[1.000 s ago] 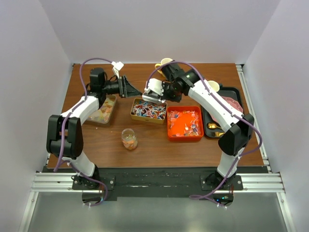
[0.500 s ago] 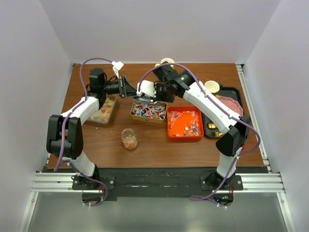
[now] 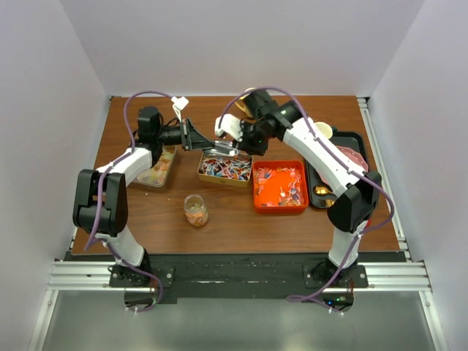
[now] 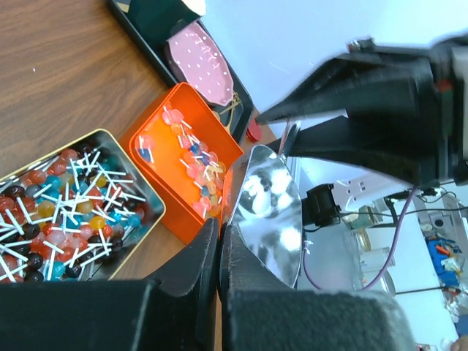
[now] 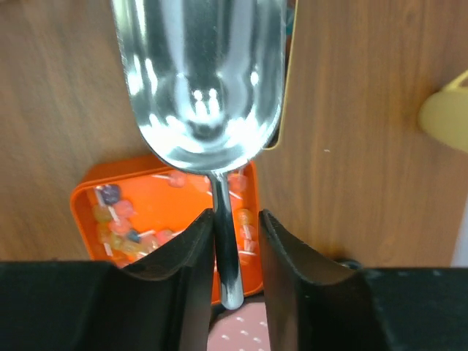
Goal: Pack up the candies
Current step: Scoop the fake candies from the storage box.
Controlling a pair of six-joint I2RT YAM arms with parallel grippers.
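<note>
Left gripper (image 4: 219, 228) clenched on rim of shiny metal scoop (image 4: 267, 212). Right gripper (image 5: 235, 216) slack around scoop handle, gap on 1 side. Both above rectangular gold tin (image 3: 223, 182) of red-blue-white candies (image 3: 225, 167). Square orange plastic tray (image 3: 280, 206) just beside tin. Brown wooden table (image 3: 241, 227) shows toward near edge.

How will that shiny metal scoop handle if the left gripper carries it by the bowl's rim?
The polished metal scoop looks stiff, so it should not flex. Its mirror finish is probably slippery, and the left gripper pinches only the thin rim, so it may pivot. The right gripper looks loose around the handle.
</note>
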